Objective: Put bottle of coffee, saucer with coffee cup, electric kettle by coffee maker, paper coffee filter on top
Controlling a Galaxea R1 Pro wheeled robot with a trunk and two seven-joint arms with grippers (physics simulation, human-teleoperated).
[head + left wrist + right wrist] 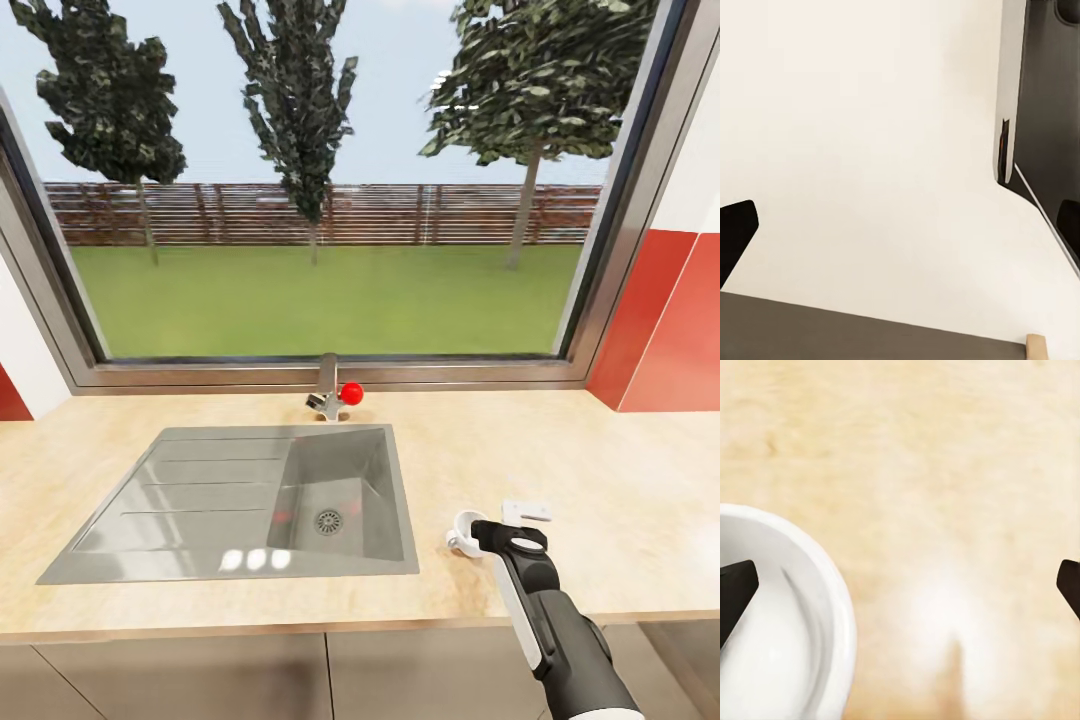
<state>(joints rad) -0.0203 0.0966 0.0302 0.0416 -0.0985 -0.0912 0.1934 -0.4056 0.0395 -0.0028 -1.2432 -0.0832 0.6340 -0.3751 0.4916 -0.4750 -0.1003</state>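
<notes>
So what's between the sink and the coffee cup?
Nothing: in the head view a bare strip of countertop separates the sink from the coffee cup, which sits at the right gripper.

Through the head camera I looked at a beige countertop (560,450) with a steel sink (240,500) set into it, drainboard on the left and basin on the right, a round drain (328,520) in the basin floor. A faucet (326,385) with a red knob (351,393) stood behind it. Above was a wide window (330,180) onto lawn, a wooden fence (330,213) and trees. Red wall tiles (665,320) flanked it on the right.
</notes>
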